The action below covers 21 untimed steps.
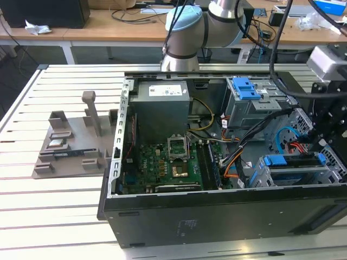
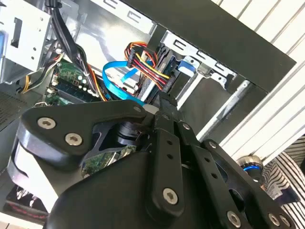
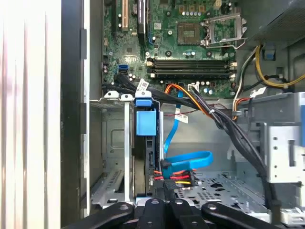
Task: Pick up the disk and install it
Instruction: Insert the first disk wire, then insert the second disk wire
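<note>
Slatted white bench (image 1: 65,216) carries an open PC case (image 1: 217,216), side panel off, motherboard (image 1: 162,168) exposed. Disk (image 3: 143,162) is seen standing on edge in the lower drive cage (image 3: 114,143) in the first wrist view, its blue bracket (image 3: 146,123) facing the camera, with power and blue data cables (image 3: 190,160) just beside its end. Gripper (image 3: 162,200) sits right at the disk's near edge; its linkage looks drawn together, but it isn't pinching the disk, though contact is hidden. Seating is best done square to the cage rails, cables kept out of the slot
</note>
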Available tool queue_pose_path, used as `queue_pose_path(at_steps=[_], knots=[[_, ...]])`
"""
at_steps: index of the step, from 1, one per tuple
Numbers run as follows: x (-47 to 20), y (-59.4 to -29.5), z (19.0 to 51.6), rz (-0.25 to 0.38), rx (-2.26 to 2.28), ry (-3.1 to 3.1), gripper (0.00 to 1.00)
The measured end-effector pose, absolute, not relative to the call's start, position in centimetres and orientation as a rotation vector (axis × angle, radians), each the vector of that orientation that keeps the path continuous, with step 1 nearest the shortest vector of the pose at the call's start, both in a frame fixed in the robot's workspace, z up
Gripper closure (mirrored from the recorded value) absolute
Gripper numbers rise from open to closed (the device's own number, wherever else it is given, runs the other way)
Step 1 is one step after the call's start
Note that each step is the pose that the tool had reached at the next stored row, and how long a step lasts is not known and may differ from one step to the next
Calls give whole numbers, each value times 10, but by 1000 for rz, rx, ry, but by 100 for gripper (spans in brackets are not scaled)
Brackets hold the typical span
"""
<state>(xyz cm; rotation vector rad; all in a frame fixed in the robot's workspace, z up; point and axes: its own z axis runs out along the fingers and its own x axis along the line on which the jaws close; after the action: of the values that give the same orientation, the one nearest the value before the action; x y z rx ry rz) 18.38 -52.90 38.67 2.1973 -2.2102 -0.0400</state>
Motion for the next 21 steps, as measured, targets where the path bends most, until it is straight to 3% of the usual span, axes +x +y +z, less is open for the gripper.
queue_pose_path(at_steps=[21], knots=[[184, -529, 393, -41, 2198, -2211, 89]])
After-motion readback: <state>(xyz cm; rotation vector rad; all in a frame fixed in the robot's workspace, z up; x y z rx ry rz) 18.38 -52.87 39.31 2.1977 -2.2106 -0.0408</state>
